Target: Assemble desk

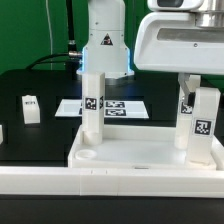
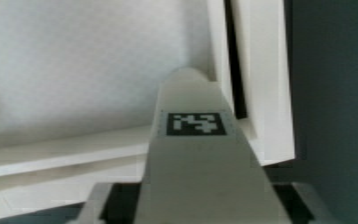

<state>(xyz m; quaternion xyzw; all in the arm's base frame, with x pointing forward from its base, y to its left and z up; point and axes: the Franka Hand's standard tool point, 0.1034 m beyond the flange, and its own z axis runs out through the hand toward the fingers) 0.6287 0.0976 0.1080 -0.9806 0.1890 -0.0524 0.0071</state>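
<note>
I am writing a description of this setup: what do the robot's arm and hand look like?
The arm is glossy white, with rounded segments and a small dark mark on its front. The hand has a broad, boxy white body with rounded edges; its fingers look dark grey in the wrist view. Thin dark cables show beside the arm.

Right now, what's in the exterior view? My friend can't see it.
The claw holds a white leg upright on the desk slab, at the exterior view's right. A second leg stands on the slab's other side, and a third leg sits on the table.
</note>
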